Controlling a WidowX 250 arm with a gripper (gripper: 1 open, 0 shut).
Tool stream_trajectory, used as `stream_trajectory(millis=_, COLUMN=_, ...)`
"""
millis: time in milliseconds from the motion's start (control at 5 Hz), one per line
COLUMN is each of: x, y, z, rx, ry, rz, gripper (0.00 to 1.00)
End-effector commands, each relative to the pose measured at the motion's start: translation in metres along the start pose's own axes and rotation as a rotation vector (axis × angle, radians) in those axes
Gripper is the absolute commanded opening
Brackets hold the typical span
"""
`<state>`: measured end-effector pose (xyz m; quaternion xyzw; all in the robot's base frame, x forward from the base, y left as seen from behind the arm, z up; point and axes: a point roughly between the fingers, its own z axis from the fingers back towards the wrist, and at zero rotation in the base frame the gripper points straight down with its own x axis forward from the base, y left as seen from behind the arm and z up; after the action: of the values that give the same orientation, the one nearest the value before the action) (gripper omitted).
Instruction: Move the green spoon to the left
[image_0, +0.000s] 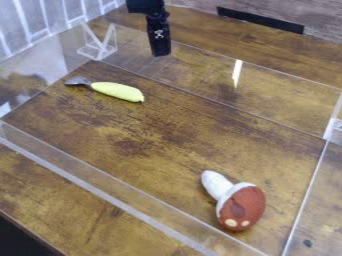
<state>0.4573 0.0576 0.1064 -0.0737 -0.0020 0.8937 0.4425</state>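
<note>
**Spoon untouched, gripper still to reach it**

The green spoon (114, 90) lies flat on the wooden table (174, 130), inside the clear acrylic walled enclosure (80, 165), near its left end. Taking the spoon as the landmark: the gripper (159, 44) hangs above and to the right of it, toward the far side of the table, well apart from it and touching nothing. Its dark fingers point down; the view is too small to show the gap between them clearly, but they read as spread and nothing is pinched between them. The toy mushroom (235, 199) lies far to the lower right of the spoon, on its side, clear of any path between gripper and spoon.

As for progress, nothing of the task looks done. The spoon is not grasped or pushed, and it sits where a leftward move has not yet begun. What is left, by my judgement, is all of it: bring the gripper over the spoon, lower, take hold of the handle, carry it left and let go.

The spoon's long axis runs roughly left to right in the picture, tilted slightly so the right end sits lower. The small silver bowl points left; the thick yellow-green handle trails to the right, its rounded end nearest the gripper's side.
</note>
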Motion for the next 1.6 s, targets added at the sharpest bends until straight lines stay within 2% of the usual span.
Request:
stream_trajectory(millis=0, x=-0.010, y=0.001, z=0.023, rx=-0.048, ry=0.032, rz=0.007, gripper=1.00)
stream_trajectory(millis=800, x=-0.013, y=0.006, z=0.015, rx=-0.025, ry=0.036, rz=0.144, gripper=1.00)
stream_trajectory(millis=1000, x=-0.015, y=0.007, z=0.015, rx=-0.014, ry=0.038, rz=0.186, gripper=0.00)
stream_trajectory(millis=1400, x=-0.027, y=0.009, z=0.027, rx=0.000, ry=0.036, rz=0.248, gripper=0.00)
